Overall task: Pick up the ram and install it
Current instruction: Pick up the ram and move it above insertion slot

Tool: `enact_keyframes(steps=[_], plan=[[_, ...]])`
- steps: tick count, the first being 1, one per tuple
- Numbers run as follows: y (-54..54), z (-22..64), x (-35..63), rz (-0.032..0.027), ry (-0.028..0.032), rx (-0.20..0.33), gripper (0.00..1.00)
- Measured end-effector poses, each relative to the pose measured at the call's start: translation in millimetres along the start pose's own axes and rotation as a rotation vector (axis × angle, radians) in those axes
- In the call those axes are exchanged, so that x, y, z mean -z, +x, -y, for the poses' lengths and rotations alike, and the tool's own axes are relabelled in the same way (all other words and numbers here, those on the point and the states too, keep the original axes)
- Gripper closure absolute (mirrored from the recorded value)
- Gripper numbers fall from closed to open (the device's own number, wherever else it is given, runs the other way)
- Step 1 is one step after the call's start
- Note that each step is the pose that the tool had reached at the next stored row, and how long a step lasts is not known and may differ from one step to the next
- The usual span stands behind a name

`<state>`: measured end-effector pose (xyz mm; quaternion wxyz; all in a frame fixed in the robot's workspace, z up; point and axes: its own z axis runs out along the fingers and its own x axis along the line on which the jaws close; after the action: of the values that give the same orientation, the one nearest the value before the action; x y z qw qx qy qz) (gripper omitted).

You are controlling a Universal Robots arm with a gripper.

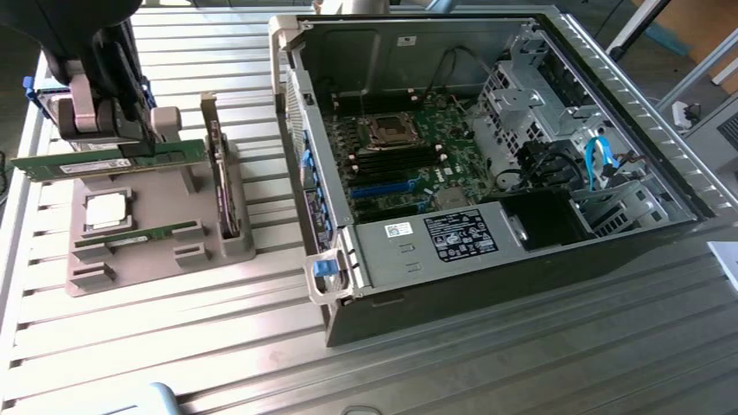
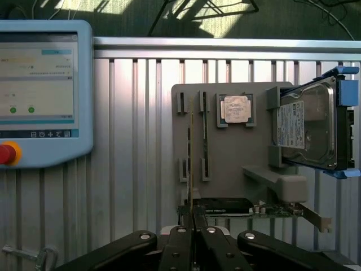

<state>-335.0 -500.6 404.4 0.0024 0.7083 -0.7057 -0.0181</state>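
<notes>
My gripper (image 1: 116, 138) is at the exterior view's left, above the grey parts holder (image 1: 150, 259), and is shut on the ram (image 1: 110, 161). The ram is a long green stick held level, lifted clear of the holder. From the wrist the ram (image 2: 191, 152) appears edge-on as a thin line running out from my closed fingertips (image 2: 193, 217). A second green stick (image 1: 155, 233) (image 2: 205, 135) lies in its slot on the holder. The open computer case (image 1: 346, 52) stands to the exterior view's right, with the motherboard (image 1: 398, 160) exposed inside.
The holder also carries a square silver processor (image 1: 107, 210) (image 2: 235, 108), a tall card with a metal bracket (image 1: 219, 173) (image 2: 248, 208) and a hard drive in blue rails (image 2: 307, 124). A teach pendant (image 2: 39, 90) lies on the ribbed metal table (image 1: 231, 346).
</notes>
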Motion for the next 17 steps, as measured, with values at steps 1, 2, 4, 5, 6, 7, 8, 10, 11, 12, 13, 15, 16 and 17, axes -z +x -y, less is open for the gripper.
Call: enact_keyframes(steps=[1,2,4,5,6,7,8,10,11,12,13,15,16,17], plan=[[0.0,1.1,0.0,0.0,0.0,0.0,0.88],[0.0,2.1,0.1,-0.0001,0.0,0.0,0.88],[0.0,4.3,0.1,0.0,0.0,0.0,0.88],[0.0,5.3,0.1,0.0,0.0,0.0,0.88],[0.0,6.4,0.2,0.0,0.0,0.0,0.88],[0.0,7.5,0.2,0.0,0.0,0.0,0.88],[0.0,8.5,0.2,0.0,0.0,0.0,0.88],[0.0,10.7,0.3,0.0,0.0,0.0,0.88],[0.0,11.9,0.3,0.0,0.0,0.0,0.88],[0.0,12.9,0.3,0.0,0.0,0.0,0.88],[0.0,14.5,0.4,0.0,0.0001,0.0,0.88],[0.1,18.4,0.5,0.0,0.0,0.0,0.88],[0.1,19.5,0.6,0.0,0.0,0.0,0.88],[0.1,20.7,0.6,0.0,0.0,0.0,0.88]])
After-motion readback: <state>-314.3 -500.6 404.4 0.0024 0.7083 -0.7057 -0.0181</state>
